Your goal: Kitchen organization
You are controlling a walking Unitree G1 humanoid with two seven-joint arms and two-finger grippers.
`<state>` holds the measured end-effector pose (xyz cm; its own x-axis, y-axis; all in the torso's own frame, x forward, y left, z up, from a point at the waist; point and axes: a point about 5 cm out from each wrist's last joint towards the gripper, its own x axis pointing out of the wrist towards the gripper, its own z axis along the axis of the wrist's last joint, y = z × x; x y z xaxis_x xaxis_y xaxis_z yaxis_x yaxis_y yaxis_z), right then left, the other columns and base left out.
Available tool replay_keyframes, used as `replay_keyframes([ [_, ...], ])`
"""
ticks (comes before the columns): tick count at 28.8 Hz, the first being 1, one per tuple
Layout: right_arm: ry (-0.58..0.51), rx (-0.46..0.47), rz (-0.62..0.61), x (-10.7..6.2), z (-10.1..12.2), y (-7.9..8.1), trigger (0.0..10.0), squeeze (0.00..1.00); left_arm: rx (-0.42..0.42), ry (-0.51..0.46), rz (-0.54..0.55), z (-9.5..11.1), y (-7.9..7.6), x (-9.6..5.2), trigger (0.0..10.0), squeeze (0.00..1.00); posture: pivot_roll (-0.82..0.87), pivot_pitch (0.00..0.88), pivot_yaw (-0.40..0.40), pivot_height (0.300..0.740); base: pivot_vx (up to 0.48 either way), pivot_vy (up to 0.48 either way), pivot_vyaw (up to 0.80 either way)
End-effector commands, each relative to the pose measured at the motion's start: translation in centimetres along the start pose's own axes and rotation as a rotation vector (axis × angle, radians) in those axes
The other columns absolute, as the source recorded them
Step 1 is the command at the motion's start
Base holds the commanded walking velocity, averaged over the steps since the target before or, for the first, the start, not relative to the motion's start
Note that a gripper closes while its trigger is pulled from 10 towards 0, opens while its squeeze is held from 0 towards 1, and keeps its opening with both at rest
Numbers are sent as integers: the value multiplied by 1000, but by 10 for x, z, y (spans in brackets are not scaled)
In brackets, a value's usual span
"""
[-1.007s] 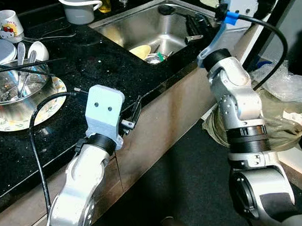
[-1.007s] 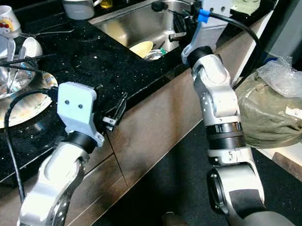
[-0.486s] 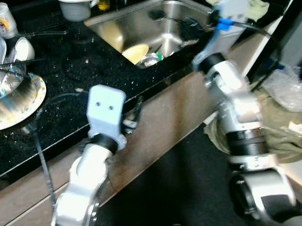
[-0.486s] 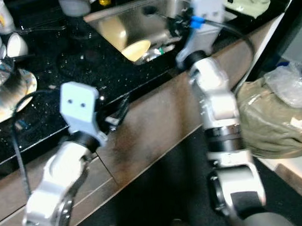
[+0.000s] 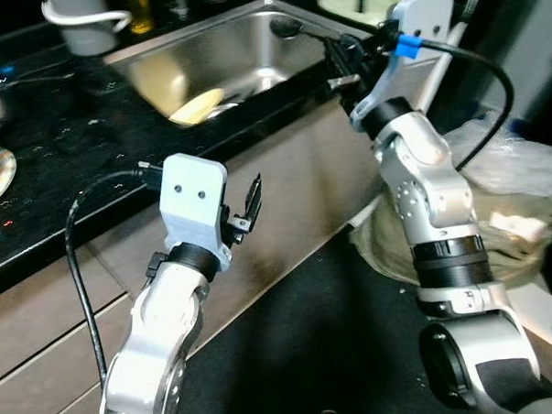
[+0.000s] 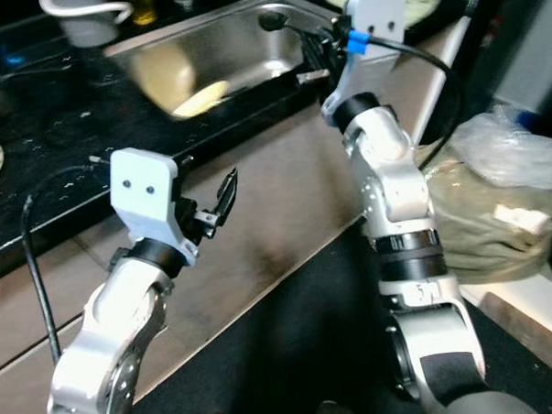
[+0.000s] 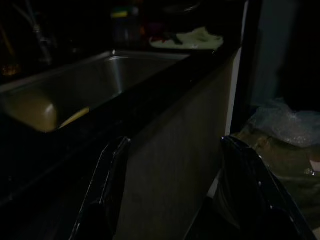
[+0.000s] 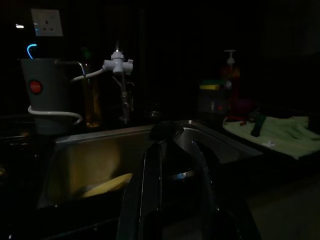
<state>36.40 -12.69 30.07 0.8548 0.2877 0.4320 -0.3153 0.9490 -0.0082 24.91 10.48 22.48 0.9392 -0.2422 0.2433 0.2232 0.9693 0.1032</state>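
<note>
Your left gripper (image 5: 250, 201) hangs wide open and empty in front of the cabinet face, a little above the height of the black surface (image 5: 64, 170). Your right gripper (image 8: 175, 170) is slightly parted, holding a black ladle, at the sink (image 5: 242, 53) rim; a yellow dish (image 5: 196, 107) lies inside.

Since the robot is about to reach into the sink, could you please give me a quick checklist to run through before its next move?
1. Left hand open and empty: ok, its fingers are apart with nothing between them.
2. Left hand off the counter: ok, it hangs before the cabinet front, a little above the height of the counter edge.
3. Right hand at the sink: ok, it is over the right rim.
4. Right hand empty: no, it holds a black ladle.
5. Yellow plate in sight: ok, it lies in the basin.
</note>
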Motion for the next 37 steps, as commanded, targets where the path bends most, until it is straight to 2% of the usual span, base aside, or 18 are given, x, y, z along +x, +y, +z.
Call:
replay_keyframes([
  [1, 2, -5, 28, 1, -2, 8, 10000, 0, 12, 20, 30, -4, 6, -2, 10000, 0, 60, 93, -64, 740, 0, 0, 0],
  [21, 5, -3, 45, 2, -3, 11, 10000, 0, 5, 7, 4, -1, 4, -2, 10000, 0, 62, 82, -70, 740, 0, 0, 0],
  [33, -7, 9, 69, 2, -2, 14, 10000, 0, 23, -46, 7, 11, 8, 3, 10000, 0, 66, 70, -71, 740, 0, 0, 0],
  [37, -10, 10, 69, 2, -2, 14, 10000, 0, 33, -50, 8, 11, 8, 3, 10000, 0, 66, 69, -72, 740, 292, 0, 0],
])
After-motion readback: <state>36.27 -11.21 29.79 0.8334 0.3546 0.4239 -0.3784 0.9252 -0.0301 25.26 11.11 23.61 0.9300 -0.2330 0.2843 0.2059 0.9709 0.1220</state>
